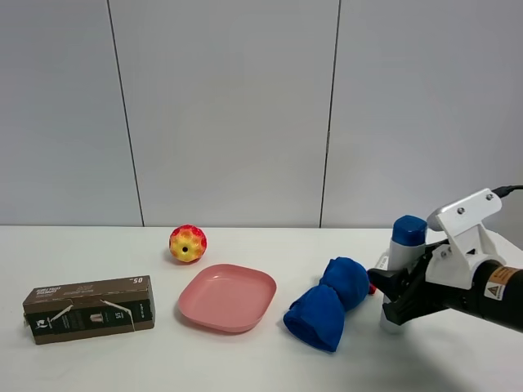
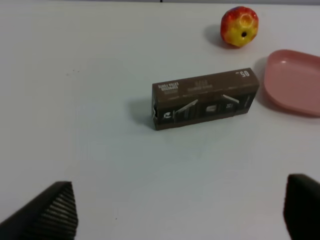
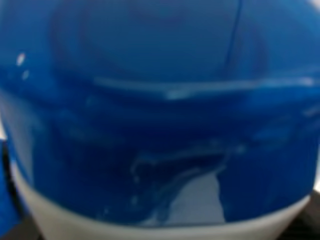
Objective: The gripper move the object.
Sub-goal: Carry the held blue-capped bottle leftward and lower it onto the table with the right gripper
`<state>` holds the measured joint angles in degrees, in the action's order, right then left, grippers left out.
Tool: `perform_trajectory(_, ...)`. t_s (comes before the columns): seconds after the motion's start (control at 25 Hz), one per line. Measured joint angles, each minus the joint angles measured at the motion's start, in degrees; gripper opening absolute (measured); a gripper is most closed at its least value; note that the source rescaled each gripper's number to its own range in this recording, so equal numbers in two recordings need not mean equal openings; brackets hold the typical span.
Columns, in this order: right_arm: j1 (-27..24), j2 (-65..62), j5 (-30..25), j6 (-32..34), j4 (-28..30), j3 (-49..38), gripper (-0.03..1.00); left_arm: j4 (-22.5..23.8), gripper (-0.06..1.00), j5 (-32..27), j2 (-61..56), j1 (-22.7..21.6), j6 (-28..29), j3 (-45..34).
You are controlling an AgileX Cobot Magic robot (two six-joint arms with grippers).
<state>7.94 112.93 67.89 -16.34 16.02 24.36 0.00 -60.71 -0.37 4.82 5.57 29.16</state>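
1. Your bottle, white with a blue cap, stands at the right end of the tabletop. It leans slightly, and its base looks to be down on the surface.
2. The right gripper reaches in from the right edge of the high view. Its black jaws lie one on each side of the bottle's lower body, below the cap. You cannot tell from these views whether they press on it or only flank it.
3. In your right wrist view the bottle fills nearly the whole picture. It is blurred, with blue above a band of white.
4. Just beside the bottle, toward the middle of the tabletop, lies a blue cloth bundle, pinched in at its waist. A small red bit shows between the bundle and the jaws, too small to make out.
5. Next comes the pink plate, just beside the bundle with a narrow gap between them.
6. The red-and-yellow ball sits behind the plate, nearer the wall and apart from it.
7. The brown box lies on its long side at the left end, well apart from the bottle.
8. In your left wrist view the left gripper has its jaws wide apart, with only bare tabletop between them. Beyond them you see the box, the ball and part of the plate.
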Motion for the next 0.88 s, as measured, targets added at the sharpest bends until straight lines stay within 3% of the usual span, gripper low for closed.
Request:
perform_trajectory(0.4,3.95,-19.4,-0.41,4.1,0.21,-0.27,0.01,0.0,1.0,0.0,0.0,0.0,0.0,0.0)
perform_trajectory(0.48,5.49,-24.87,-2.77,4.47,0.25,0.39,0.01,0.0,1.0,0.0,0.0,0.0,0.0,0.0)
perform_trajectory(0.56,7.38,-29.01,-8.26,4.59,0.25,2.79,0.01,0.0,1.0,0.0,0.0,0.0,0.0,0.0)
perform_trajectory(0.8,15.96,-32.29,-36.8,8.9,-0.61,19.39,0.01,0.0,1.0,0.0,0.0,0.0,0.0,0.0)
perform_trajectory(0.88,18.11,-30.68,-42.98,10.48,-2.65,26.11,0.01,0.0,1.0,0.0,0.0,0.0,0.0,0.0)
